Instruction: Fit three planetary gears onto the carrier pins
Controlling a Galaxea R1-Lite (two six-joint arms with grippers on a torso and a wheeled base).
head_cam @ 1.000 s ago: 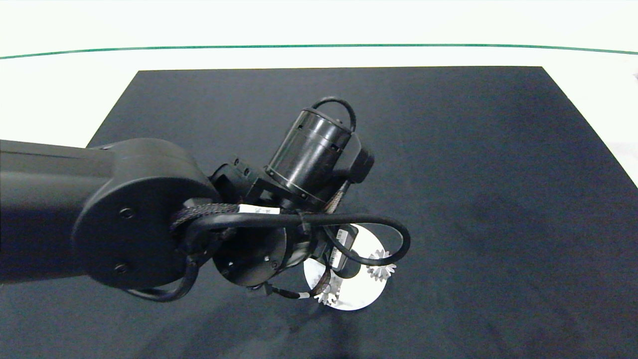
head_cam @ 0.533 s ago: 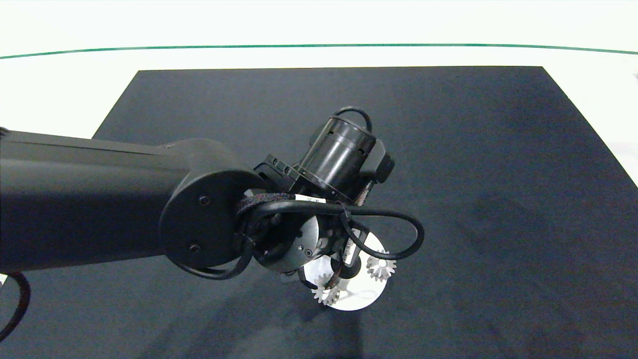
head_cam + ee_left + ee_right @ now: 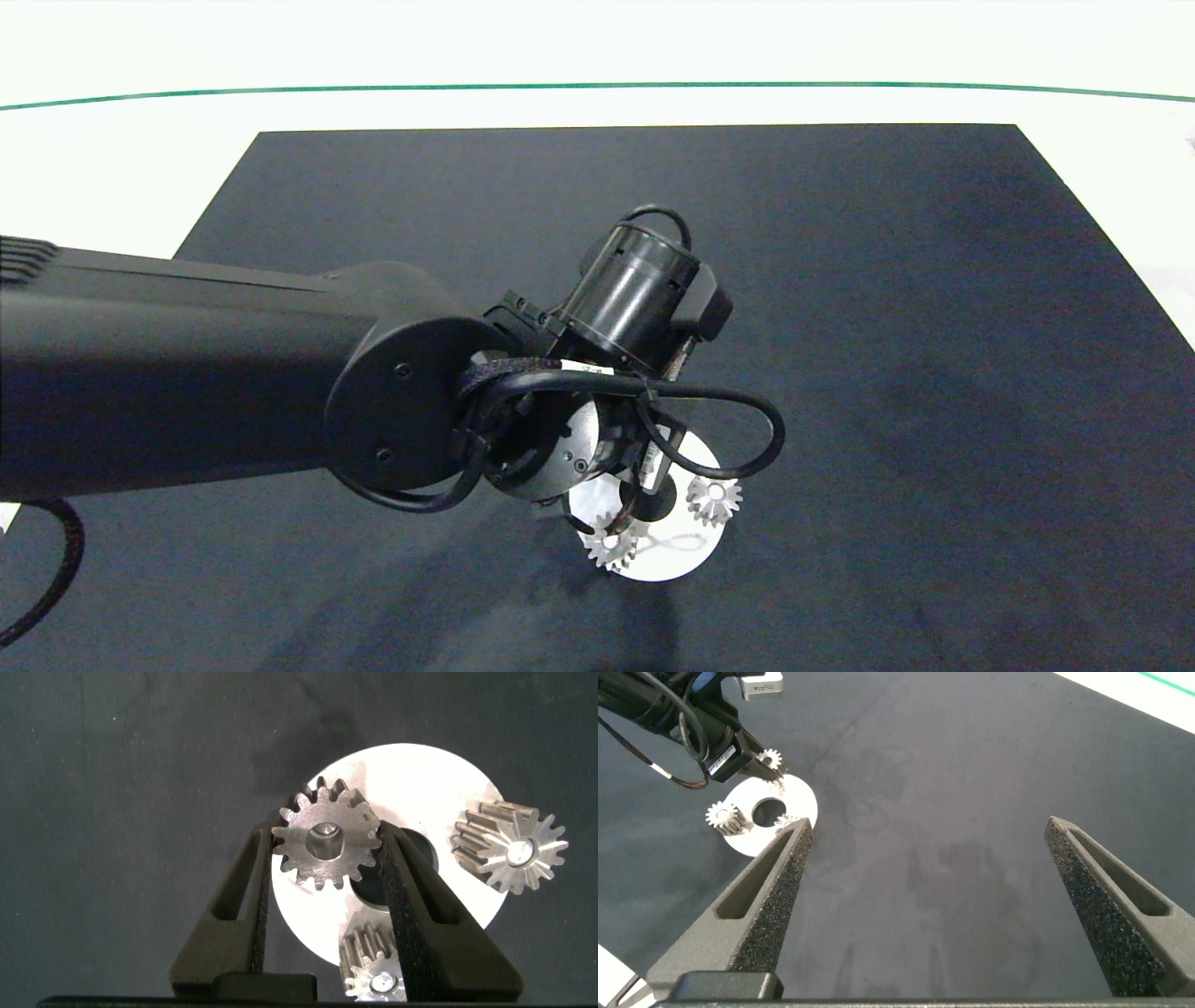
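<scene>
Looking down from the head view, the left gripper (image 3: pixel 624 509) hangs over the white disc (image 3: pixel 677 560), two planetary gears (image 3: pixel 714 500) already seated; the left wrist view shows its fingers (image 3: pixel 248 891) clamping the third gear (image 3: pixel 326 845) above its pin for lowering; the right wrist view shows the right gripper (image 3: pixel 929 877) spread wide, well apart above the desk (image 3: pixel 971 784)

Large dark matte rectangular mat (image 3: pixel 887 308) spread flat over a pale white tabletop (image 3: pixel 112 177). Thin green curved line (image 3: pixel 597 87) across the tabletop beyond the mat's far edge, well apart from it.
</scene>
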